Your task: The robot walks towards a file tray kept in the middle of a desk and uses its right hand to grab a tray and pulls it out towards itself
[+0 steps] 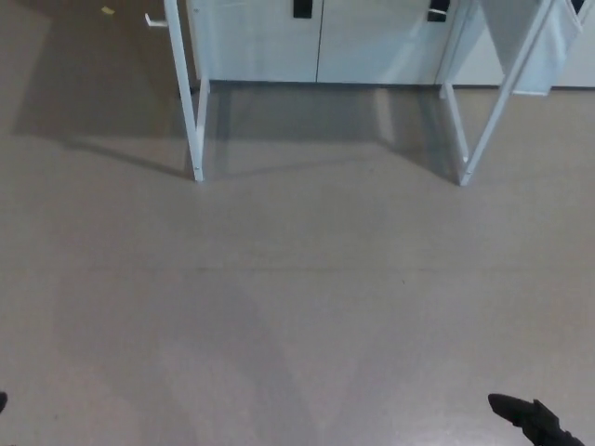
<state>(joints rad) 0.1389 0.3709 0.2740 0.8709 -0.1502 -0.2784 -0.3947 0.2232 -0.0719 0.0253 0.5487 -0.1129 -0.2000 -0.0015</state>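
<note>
A: Robot's right hand [532, 420]?
B: Only a black tip at bottom-right, over the floor [297, 297]; open or closed, can't tell.
A: File tray?
B: Not in frame. Just white worktop legs [192, 102] up top, w/ cabinets [372, 42] behind.

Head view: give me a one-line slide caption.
Bare floor ahead, white desk legs at top, right hand tip at the lower edge; no file tray visible.

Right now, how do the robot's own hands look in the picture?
Only a small part shows. The right hand is black and matte, with thick pointed fingers, at the bottom right edge. A tiny dark sliver at the bottom left edge may be the left hand. No cables or markings are visible.
</note>
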